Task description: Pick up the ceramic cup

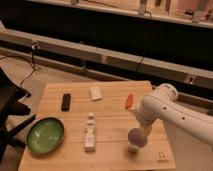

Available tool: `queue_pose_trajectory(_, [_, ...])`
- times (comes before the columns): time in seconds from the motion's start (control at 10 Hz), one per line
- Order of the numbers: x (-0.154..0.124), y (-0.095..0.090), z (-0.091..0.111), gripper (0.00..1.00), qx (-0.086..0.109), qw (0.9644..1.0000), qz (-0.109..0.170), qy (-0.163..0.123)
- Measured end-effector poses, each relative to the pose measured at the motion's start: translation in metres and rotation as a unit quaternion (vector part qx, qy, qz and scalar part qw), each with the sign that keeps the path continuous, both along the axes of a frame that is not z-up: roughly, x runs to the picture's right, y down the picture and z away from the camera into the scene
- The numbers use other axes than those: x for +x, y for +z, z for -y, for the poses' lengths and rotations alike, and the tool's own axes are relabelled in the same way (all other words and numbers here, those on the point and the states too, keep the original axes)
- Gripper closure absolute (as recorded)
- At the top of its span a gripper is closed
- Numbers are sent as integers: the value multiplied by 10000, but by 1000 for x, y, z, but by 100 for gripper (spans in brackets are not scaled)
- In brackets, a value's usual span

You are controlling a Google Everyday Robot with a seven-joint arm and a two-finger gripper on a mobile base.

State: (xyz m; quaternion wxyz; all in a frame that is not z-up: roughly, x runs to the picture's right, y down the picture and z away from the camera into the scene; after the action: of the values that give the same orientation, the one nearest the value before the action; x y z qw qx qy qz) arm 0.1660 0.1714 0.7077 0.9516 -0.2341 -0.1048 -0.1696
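Dim room, dark back wall with long pale grey ledges running across the upper frame; black chair [10, 112] at the left edge. Below centre, a light wooden table [112, 114], slatted top, matte grain. On it: wide green bowl [45, 135], glossy, round, lower left; flat black oblong object [66, 101] upper left of the tabletop; small white packet [95, 93] near the far edge; slim orange-red item [129, 101] right of it; slim clear bottle [90, 132] with a pale cap, mid-table, between the bowl and the cup. Ceramic cup [136, 139]: small, round, white outside, greyish-lavender inside, sits lower right of the tabletop, near the front edge. Arm [172, 112]: smooth white shell, enters from the lower right, rises to a rounded joint over the table's right side, then bends down and left. Gripper [142, 131] hangs at the cup's upper right rim, touching or just over it; open or closed cannot be told.
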Motion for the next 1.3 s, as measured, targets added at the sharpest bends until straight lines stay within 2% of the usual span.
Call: queue_pose_trajectory(1.3, [-12, 13, -15, 20, 33, 9999, 88, -42])
